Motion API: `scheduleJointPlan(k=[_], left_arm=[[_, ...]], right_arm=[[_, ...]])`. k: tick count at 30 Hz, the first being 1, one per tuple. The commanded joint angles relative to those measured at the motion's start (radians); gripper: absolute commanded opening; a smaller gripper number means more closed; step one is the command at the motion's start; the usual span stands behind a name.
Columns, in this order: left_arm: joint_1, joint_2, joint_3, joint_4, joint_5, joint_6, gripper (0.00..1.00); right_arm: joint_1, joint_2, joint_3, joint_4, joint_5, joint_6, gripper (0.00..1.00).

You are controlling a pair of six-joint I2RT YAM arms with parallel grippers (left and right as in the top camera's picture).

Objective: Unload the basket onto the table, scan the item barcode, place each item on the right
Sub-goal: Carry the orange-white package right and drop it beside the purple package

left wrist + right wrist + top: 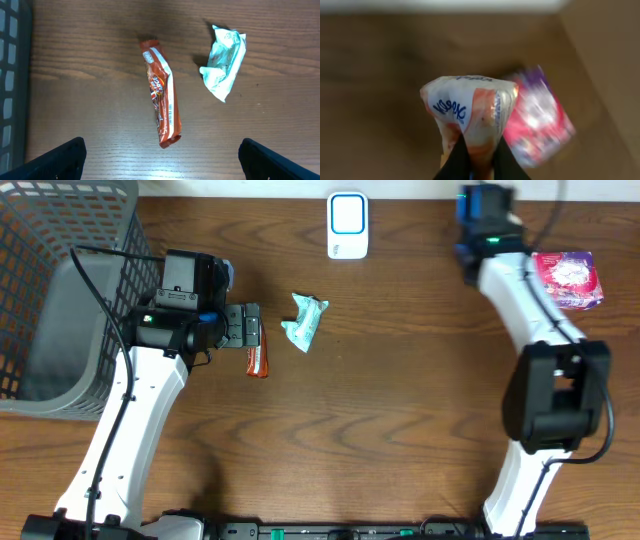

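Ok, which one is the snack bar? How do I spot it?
Start at the grey basket on the left side of the table. A little to its right, beside the crumpled pale green packet, lies the snack bar. It's the long, flat, reddish-brown one, not scrunched up.

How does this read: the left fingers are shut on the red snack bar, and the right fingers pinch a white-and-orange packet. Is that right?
Not quite. The left fingers are open, not shut on the red snack bar, which lies untouched on the table; the left wrist view shows it. The right fingers do pinch a white-and-orange packet.
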State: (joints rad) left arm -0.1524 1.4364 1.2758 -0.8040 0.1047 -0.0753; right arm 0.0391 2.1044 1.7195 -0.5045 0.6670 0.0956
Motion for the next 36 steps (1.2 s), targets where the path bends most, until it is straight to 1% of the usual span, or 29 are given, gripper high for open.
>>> scheduleJointPlan(k=[1, 5, 11, 15, 17, 20, 24, 27, 33, 36], left_arm=[[0.000, 0.004, 0.002, 0.000, -0.009, -0.005, 0.98], [0.000, 0.004, 0.002, 0.000, -0.009, -0.005, 0.98], [0.000, 0.004, 0.002, 0.000, -0.009, -0.005, 0.98], [0.000, 0.004, 0.002, 0.000, -0.009, -0.005, 0.98], [0.000, 0.004, 0.002, 0.000, -0.009, -0.005, 0.98], [0.000, 0.004, 0.002, 0.000, -0.009, -0.005, 0.98], [0.000, 0.004, 0.002, 0.000, -0.009, -0.005, 0.98], [0.000, 0.004, 0.002, 0.000, -0.009, -0.005, 0.98], [0.000, 0.004, 0.002, 0.000, -0.009, -0.005, 0.98], [0.000, 0.004, 0.002, 0.000, -0.009, -0.005, 0.98]], right_arm=[[-0.087, 0.008, -0.001, -0.040, -0.080, 0.106, 0.01], [-0.210, 0.012, -0.001, -0.061, -0.299, 0.106, 0.01], [-0.345, 0.013, -0.001, -0.048, -0.465, 0.118, 0.01], [-0.406, 0.013, -0.001, -0.062, -0.462, 0.135, 0.01], [-0.435, 0.013, -0.001, -0.089, -0.436, 0.176, 0.01], [-0.479, 0.013, -0.001, -0.154, -0.399, 0.293, 0.01], [-0.542, 0.013, -0.002, -0.259, -0.396, 0.489, 0.01], [-0.570, 0.013, -0.007, -0.299, -0.418, 0.576, 0.01], [-0.578, 0.023, -0.061, -0.251, -0.567, 0.581, 0.01], [-0.564, 0.024, -0.108, -0.199, -0.600, 0.581, 0.01]])
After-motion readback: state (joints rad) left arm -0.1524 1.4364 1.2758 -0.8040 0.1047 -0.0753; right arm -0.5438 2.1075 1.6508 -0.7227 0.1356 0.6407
